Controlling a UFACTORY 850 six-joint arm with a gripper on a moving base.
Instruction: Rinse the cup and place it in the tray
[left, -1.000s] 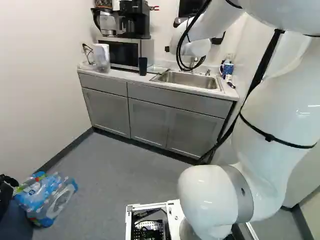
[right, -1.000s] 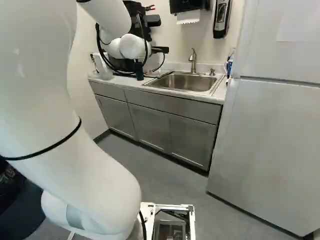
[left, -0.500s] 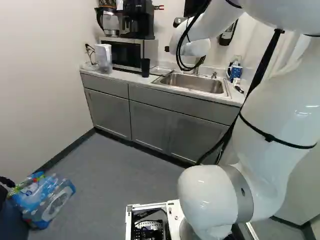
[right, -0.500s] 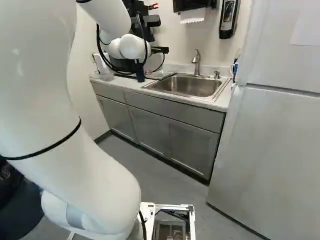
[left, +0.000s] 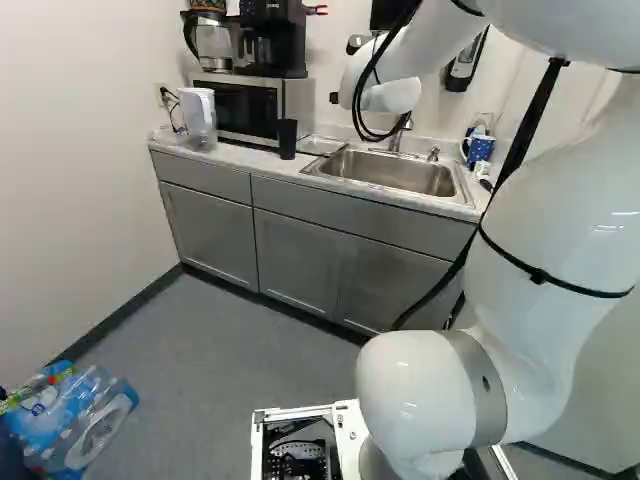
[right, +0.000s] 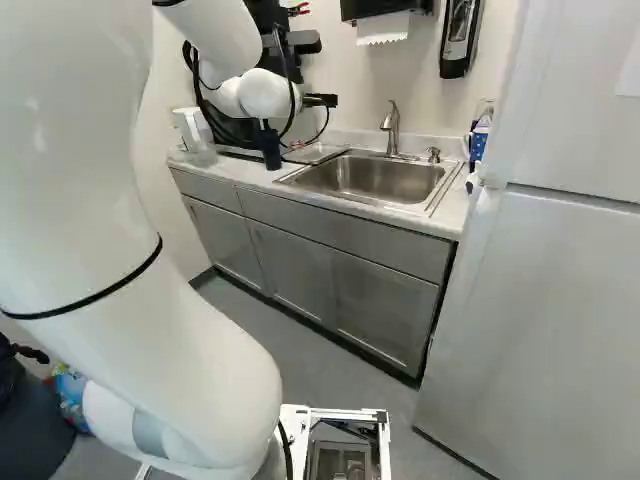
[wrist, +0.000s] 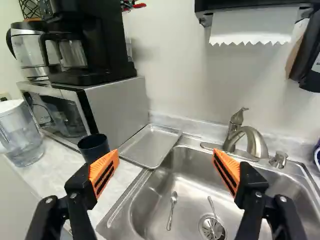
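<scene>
The hand (wrist: 166, 159) was found with fingers spread wide, holding nothing. The dark cup (wrist: 93, 147) stands upright on the surface (wrist: 55, 167), just beside the tray (wrist: 151, 145). Judged light and fairly stiff, likely slippery once wet; recommend gripping opposite walls at mid-height, below the rim.
</scene>
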